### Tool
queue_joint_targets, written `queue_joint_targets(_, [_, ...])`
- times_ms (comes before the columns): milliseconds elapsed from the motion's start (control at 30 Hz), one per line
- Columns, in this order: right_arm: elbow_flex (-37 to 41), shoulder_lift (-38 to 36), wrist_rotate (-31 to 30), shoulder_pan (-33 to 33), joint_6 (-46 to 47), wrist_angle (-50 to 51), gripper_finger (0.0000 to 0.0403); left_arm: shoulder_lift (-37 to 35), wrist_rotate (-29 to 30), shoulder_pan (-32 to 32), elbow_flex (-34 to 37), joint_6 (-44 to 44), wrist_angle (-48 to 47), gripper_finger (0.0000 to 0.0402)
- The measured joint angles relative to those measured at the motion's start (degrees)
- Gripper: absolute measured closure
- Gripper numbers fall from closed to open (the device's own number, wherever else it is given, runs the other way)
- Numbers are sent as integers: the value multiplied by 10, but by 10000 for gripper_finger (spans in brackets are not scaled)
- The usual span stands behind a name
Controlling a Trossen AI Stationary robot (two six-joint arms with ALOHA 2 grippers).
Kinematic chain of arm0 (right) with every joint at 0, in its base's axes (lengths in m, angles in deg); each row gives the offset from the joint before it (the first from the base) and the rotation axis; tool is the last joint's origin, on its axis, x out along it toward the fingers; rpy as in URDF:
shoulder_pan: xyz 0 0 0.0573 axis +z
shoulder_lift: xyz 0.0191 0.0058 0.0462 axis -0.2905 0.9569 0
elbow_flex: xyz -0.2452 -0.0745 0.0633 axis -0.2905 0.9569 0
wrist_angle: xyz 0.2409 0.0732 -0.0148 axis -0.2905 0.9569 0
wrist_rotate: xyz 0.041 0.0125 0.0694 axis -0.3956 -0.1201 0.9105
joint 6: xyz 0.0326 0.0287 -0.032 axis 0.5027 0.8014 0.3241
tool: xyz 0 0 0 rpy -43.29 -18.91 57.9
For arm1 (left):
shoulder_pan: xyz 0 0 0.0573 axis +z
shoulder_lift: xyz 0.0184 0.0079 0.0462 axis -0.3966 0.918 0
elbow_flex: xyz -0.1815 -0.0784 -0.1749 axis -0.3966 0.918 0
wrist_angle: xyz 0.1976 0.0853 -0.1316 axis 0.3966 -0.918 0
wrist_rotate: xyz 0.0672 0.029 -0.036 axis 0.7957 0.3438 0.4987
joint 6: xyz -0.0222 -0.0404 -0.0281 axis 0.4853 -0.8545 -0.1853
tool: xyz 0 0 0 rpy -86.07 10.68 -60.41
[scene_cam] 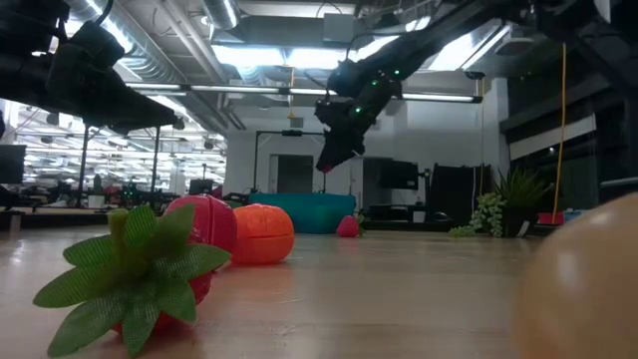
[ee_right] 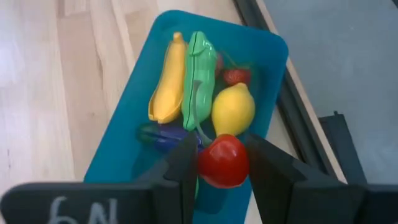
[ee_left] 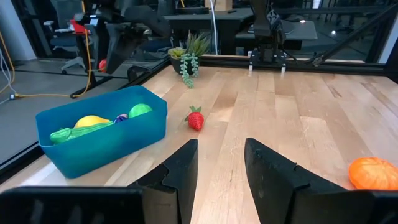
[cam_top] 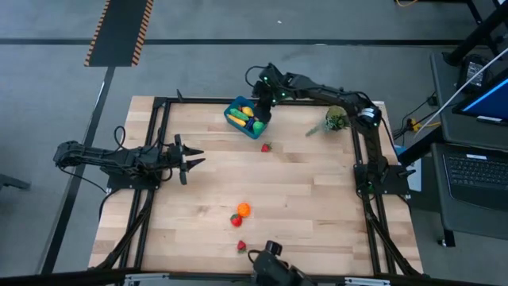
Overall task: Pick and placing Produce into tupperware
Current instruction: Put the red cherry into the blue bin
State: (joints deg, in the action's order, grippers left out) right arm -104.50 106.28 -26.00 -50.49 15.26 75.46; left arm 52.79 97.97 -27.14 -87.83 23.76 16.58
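Your right hand point(ee_right: 222, 163) hung over the blue rectangular plastic container with rounded corners point(ee_right: 261, 46), its two dark fingers clamped on a small round red toy fruit point(ee_right: 223, 161). That container point(cam_top: 235, 105) sat near the far edge of the pale wooden surface point(cam_top: 317, 183). Inside it lay a yellow toy banana point(ee_right: 167, 81), a green toy pea pod point(ee_right: 199, 74), a yellow toy lemon point(ee_right: 233, 109), a small red strawberry point(ee_right: 236, 76) and a dark purple piece point(ee_right: 158, 134).

Your left hand point(ee_left: 217, 165) waited low over the surface's left side, empty, its fingers standing slightly apart.

Still out on the surface: a red toy strawberry point(cam_top: 267, 147) near the container, an orange round toy fruit point(cam_top: 244, 210) touching a red piece point(cam_top: 236, 220) toward the near side, and another red strawberry point(cam_top: 241, 246) by the near edge. A grey-green leafy plant sprig point(cam_top: 333, 121) lay at the far right.
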Motion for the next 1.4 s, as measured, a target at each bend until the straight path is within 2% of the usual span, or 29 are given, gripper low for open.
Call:
queue_joint_targets(700, [-20,78,4,-4,0,5,285,0,0,0,0,0,0,278])
queue_joint_targets(1400, [-20,84,4,-4,1,6,285,0,0,0,0,0,0,278])
